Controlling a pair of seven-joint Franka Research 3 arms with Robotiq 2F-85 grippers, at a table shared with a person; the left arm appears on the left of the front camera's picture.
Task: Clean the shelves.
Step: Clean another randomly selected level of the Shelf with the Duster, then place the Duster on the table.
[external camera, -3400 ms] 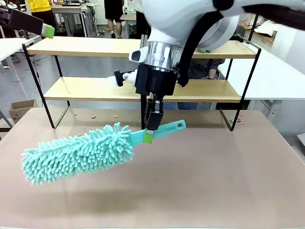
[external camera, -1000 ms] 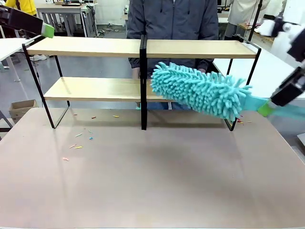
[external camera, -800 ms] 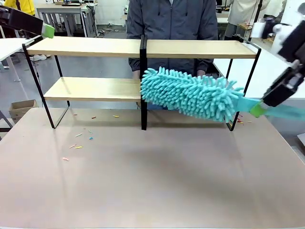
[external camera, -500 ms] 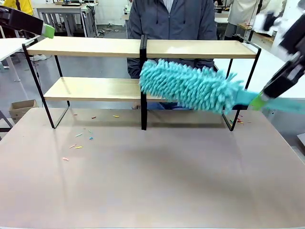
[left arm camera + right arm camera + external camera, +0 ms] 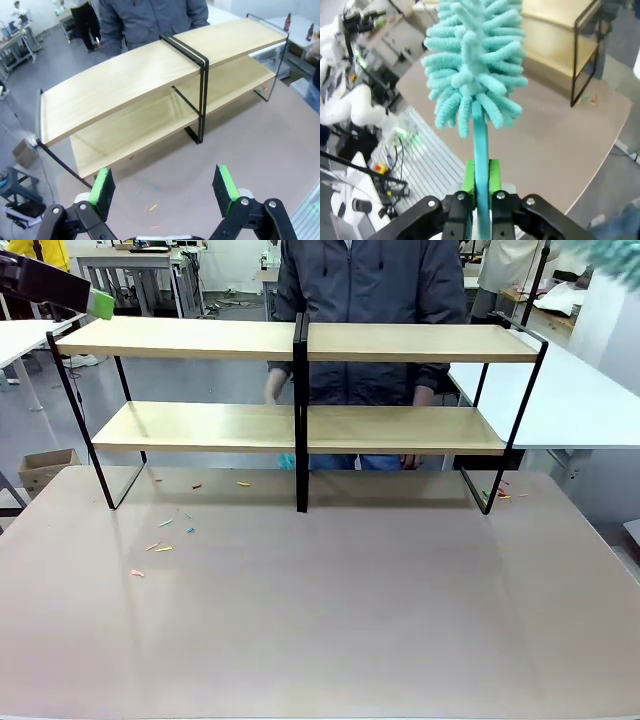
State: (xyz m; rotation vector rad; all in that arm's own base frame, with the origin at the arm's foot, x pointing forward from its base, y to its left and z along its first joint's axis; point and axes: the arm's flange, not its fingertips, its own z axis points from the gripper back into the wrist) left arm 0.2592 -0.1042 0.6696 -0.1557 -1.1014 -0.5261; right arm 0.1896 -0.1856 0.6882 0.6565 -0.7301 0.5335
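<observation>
Shelves: the shelves [image 5: 300, 425] stand at the far edge of the brown table [image 5: 330, 610], two long light-wood boards in a thin black frame, split by a central black post, running left to right across the front view.
Look: both boards appear bare and pale; small coloured scraps [image 5: 160, 545] lie on the table in front of the left half, a few more by the right foot.
Duster: a teal chenille duster [image 5: 472, 65] points straight out from the right gripper, head fluffy, handle thin.
Right gripper: the right gripper [image 5: 481, 187] is pressed together on the duster's handle, raised off to the rack's right end, with the shelves beyond and beside the duster head.
Left gripper: the left gripper [image 5: 165, 185] is spread wide, holding nothing, above the rack's left end.
Key relation: the duster-bearing right arm probably has to swing back towards the boards, along their length.
Person: a person [image 5: 370, 300] in a dark jacket stands behind the rack.
</observation>
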